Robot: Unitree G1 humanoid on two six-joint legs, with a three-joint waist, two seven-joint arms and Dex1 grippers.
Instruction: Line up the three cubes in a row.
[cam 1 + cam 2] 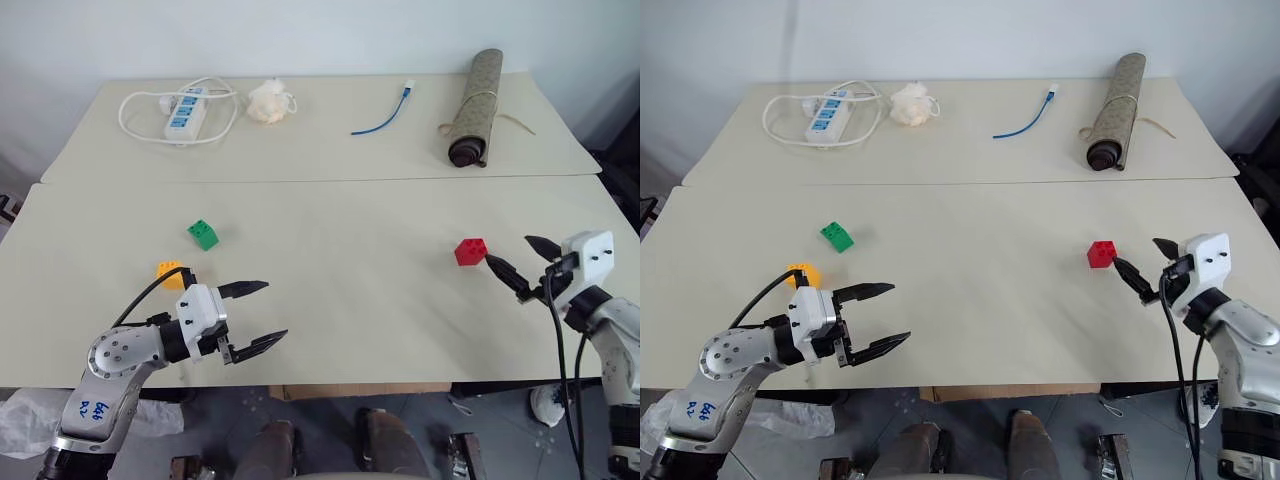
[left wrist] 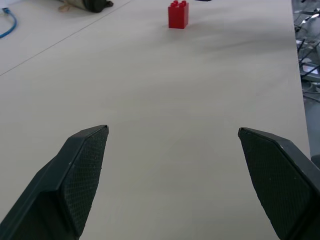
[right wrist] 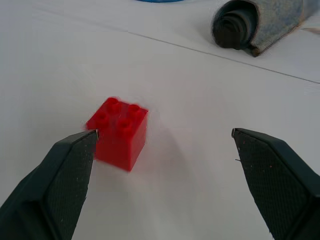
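Cubes, three, studded plastic, on my cream table: yellow-orange cube just behind my left gripper, jaws wide, empty; red cube just ahead of my right gripper, jaws wide, empty; green cube beyond the yellow-orange one.

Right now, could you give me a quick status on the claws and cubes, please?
Both claws open, empty. Right claw beside red cube; left claw near yellow-orange cube. Green cube apart. Nothing blocking.
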